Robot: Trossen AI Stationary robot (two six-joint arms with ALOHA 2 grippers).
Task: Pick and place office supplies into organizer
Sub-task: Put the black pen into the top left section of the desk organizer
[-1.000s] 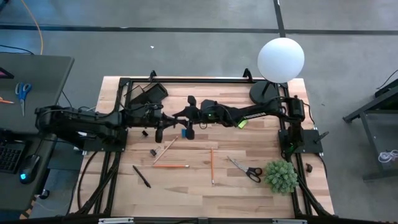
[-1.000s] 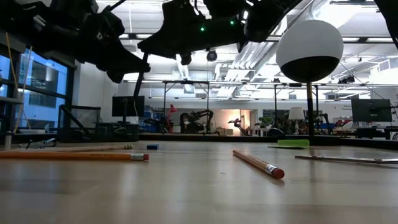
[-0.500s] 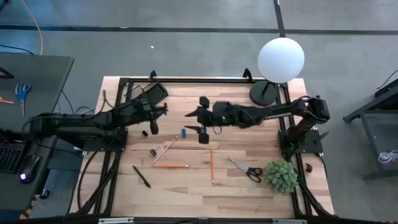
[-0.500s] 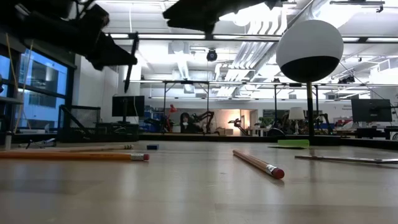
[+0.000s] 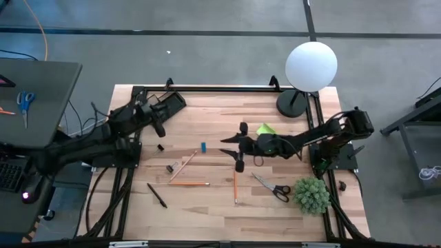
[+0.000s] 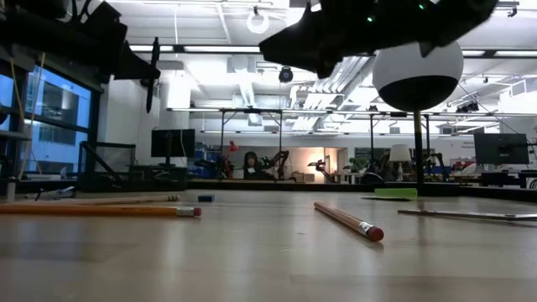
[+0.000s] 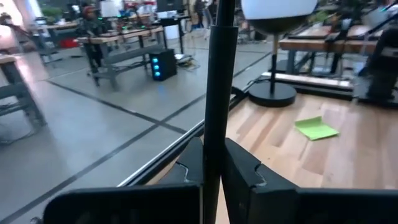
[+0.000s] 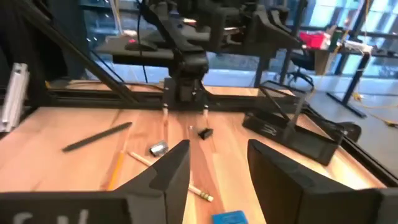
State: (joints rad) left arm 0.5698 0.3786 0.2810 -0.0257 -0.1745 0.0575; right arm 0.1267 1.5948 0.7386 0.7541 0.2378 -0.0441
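Left gripper is clamped tight on a slim black pen, which stands up straight between the fingers, right next to the organizer, a low black tray at the table's back-left corner. Right gripper hangs mid-table with jaws partly open and nothing in them, just above a pencil. Blue eraser, binder clip, lime sticky pad and scissors lie loose on the wood
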